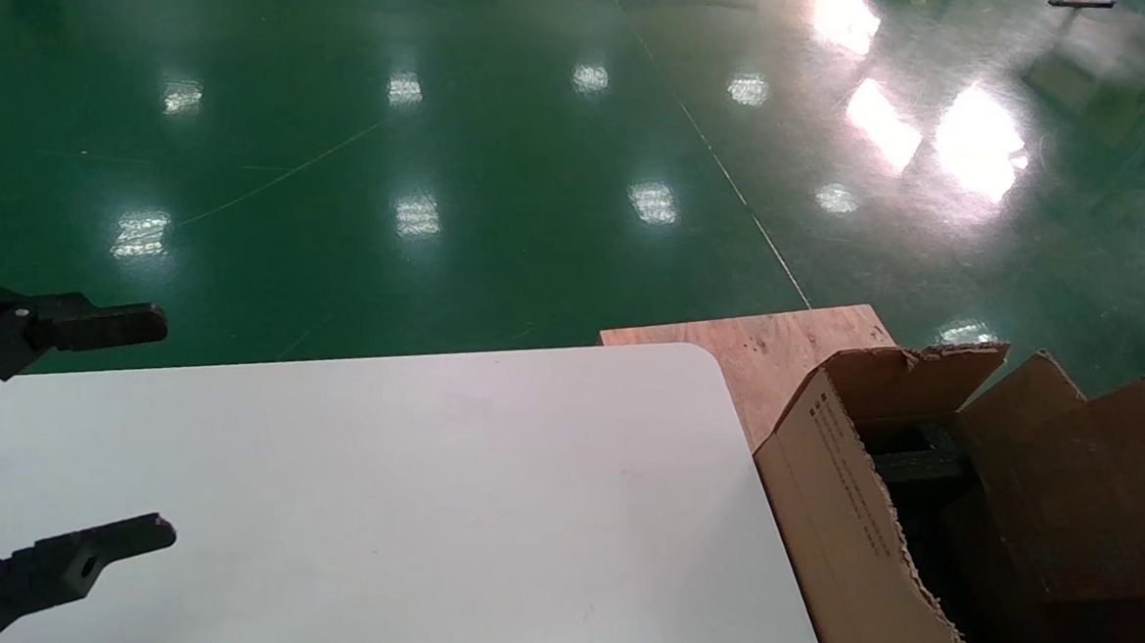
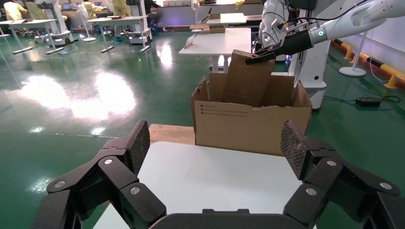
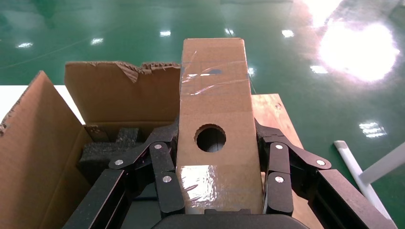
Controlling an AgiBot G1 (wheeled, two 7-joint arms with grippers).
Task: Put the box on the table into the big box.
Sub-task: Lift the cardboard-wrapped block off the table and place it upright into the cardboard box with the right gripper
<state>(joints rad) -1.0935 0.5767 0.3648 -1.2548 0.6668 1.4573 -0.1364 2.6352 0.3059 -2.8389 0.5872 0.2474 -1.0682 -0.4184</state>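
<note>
**A:** See the box (image 3: 214, 129)? It's clamped between the right gripper (image 3: 217, 188) fingers by its two broad sides, holed face towards the wrist camera, standing up out of the jaws and leaning over the big box (image 2: 252, 125).

**B:** In the left wrist view its lower end looks already down among the flaps. What worries you?

**A:** Those ragged flaps. If the box comes down crooked, I'd guess a corner catches a torn edge or lands on the dark foam (image 3: 107, 148) and stays propped up instead of lying flat. Let go too soon and it might tip out over the rim.

**B:** And the tape on it looks slick, so it could slide in the pads.

**A:** Possibly. From the head view the carton sits at about four o'clock, just off the rounded corner of the table (image 1: 425, 510), with a plywood board (image 1: 777, 347) behind it.

**B:** The left gripper (image 1: 126, 435)?

**A:** Spread wide, holding nothing, hanging over the table at about eight o'clock, well away from the carton.
</note>
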